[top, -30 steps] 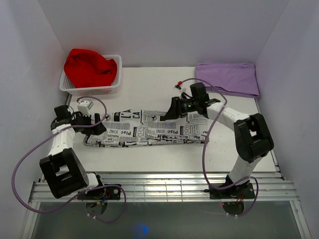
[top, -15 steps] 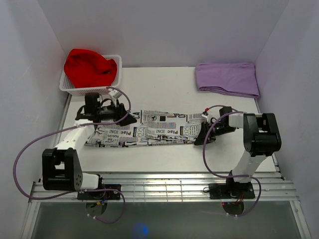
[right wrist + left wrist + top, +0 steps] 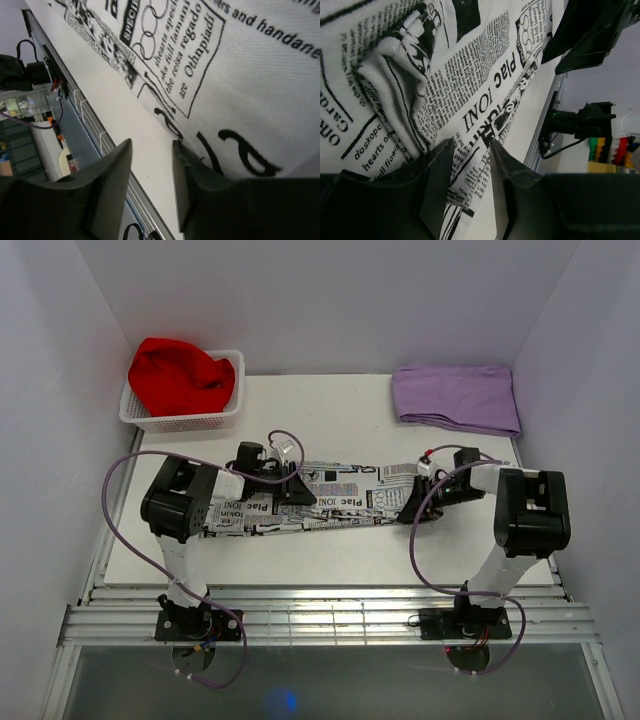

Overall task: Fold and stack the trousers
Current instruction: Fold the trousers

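Observation:
The trousers (image 3: 340, 505), white with black newspaper print, lie as a long folded strip across the middle of the table. My left gripper (image 3: 300, 492) lies low over their middle. In the left wrist view its fingers (image 3: 437, 175) stand a little apart, and the near edge of the trousers (image 3: 470, 75) runs between them. My right gripper (image 3: 405, 510) is at the strip's right end. In the right wrist view it (image 3: 150, 170) is open, with bare table (image 3: 115, 125) in the gap. One finger touches the edge of the trousers (image 3: 240, 65).
A folded lilac cloth (image 3: 455, 397) lies at the back right. A white basket (image 3: 185, 420) holding red cloth (image 3: 180, 375) stands at the back left. A metal rail (image 3: 330, 605) runs along the table's near edge. White walls close in both sides.
My left arm has swung from the strip's left end to its middle. My right gripper went from the middle to the right end within the last second and has since barely moved.

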